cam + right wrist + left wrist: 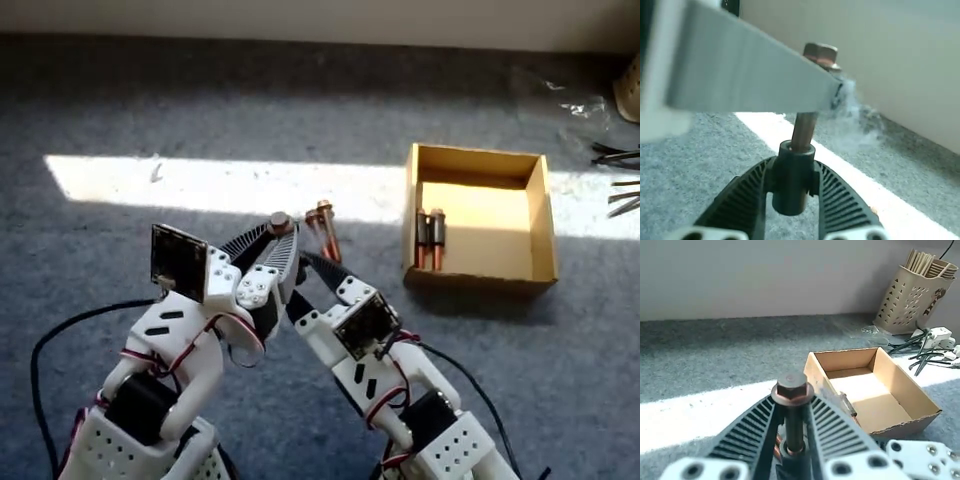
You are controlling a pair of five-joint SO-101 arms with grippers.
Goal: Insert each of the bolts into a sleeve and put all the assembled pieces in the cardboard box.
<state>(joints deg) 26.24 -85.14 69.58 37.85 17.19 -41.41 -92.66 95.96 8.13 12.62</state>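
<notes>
One bolt (792,386), pinched by the left gripper (793,407), sits half inside the sleeve (791,182) clamped by the right gripper (791,172) near the cardboard box (545,215); insertion likely needs a straight push home.

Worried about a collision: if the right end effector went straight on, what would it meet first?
Likely the left end effector, whose finger crosses just ahead, holding the bolt seated in the sleeve; depth unclear.

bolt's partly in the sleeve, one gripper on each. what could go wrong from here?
1. The bolt looks tilted against the sleeve; pushing may jam it.
2. Most of its shaft is out; if the left gripper releases early it may tip from the sleeve in the right gripper.
3. The loose bolts lie just beyond on the carpet; a swing could scatter them.
</notes>
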